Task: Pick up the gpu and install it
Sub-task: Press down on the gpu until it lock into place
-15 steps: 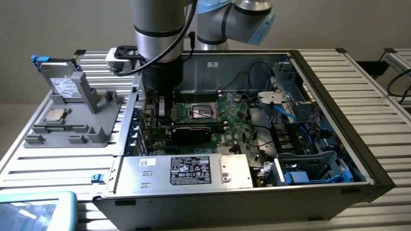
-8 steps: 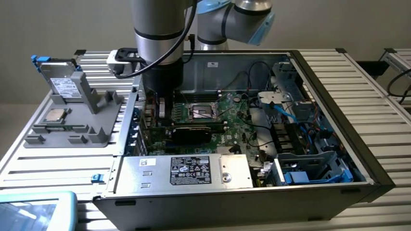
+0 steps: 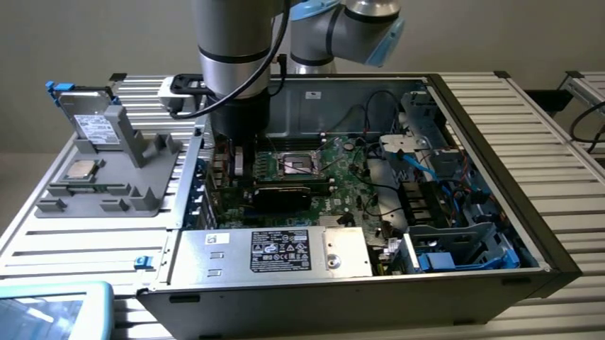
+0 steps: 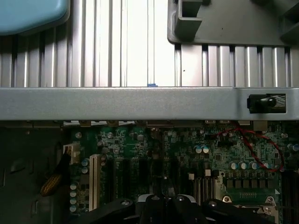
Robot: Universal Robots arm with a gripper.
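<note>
the jaws [image 4: 166,201] are squeezed together low over the green board [image 4: 187,158] inside the computer case [image 3: 492,134], and the gpu [image 3: 293,193] stands upright there, so a crooked push could bend its slot.

We see the arm [image 3: 238,85] plunged into the open PC case [image 3: 492,113], taking up the corner nearest the grey fixture [image 3: 113,177] on the ext. view's left. Cables [image 3: 378,134] cross the motherboard [image 3: 341,177] centre; drive cage [image 3: 454,244] and PSU [image 3: 274,251] block the near side. Free room: over the board's slots [image 4: 140,172] in wrist view, and the slatted table [image 3: 529,120] outside the case wall [image 4: 140,102].
</note>
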